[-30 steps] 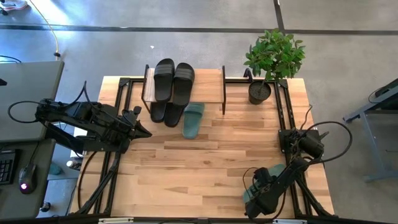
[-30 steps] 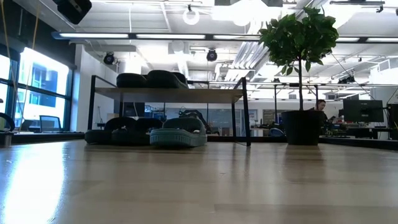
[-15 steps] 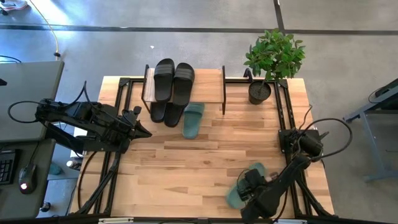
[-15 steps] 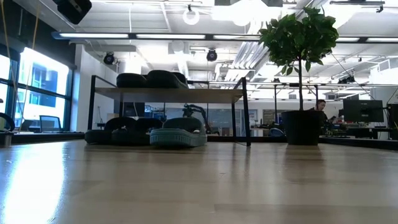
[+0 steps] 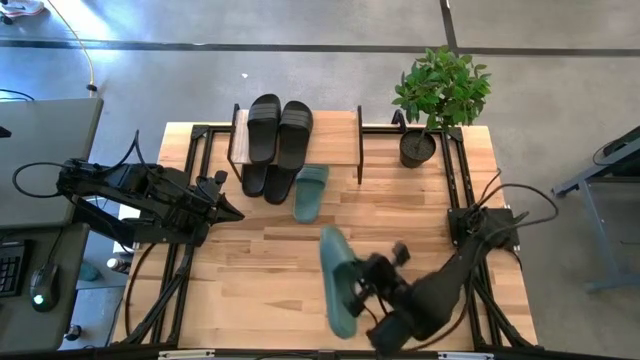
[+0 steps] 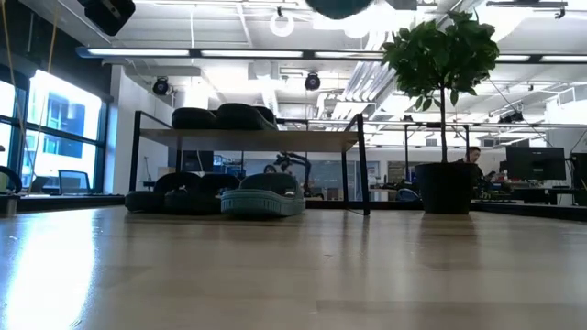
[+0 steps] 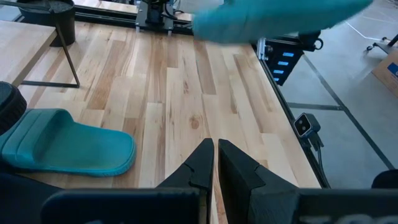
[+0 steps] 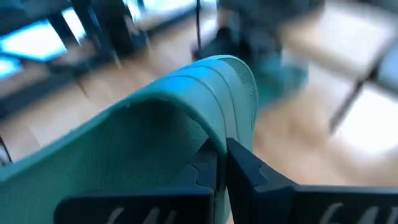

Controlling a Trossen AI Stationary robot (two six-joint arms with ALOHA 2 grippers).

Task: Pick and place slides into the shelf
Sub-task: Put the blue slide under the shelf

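My right gripper (image 5: 363,286) is shut on a sage green slide (image 5: 337,282) and holds it above the near middle of the table. The slide also shows in the right wrist view (image 8: 155,118), and blurred in the left wrist view (image 7: 280,17). The shelf (image 5: 335,135) stands at the far middle. Two black slides (image 5: 278,127) lie on its plank, and two more (image 5: 267,182) lie under its near edge. A second green slide (image 5: 310,192) lies on its sole on the table beside them. My left gripper (image 5: 232,212) is shut and empty at the table's left edge. My right gripper pinches an edge of the green slide (image 8: 211,140) between its two fingers, about halfway along its length. Whether that edge is strap or sole I cannot tell. The fingers come from the table's right and lie across the slide. The slide is lifted clear of the table.
A potted plant (image 5: 420,145) stands at the far right corner beside the shelf. Black frame rails (image 5: 462,175) run along the table's left and right edges. Bare wood (image 5: 270,260) lies between the shelf and the near edge.
My right gripper has swung from the near right corner toward the table's middle and left, and has risen, carrying the green slide. The slide has turned, so that it now lies lengthwise from near to far.
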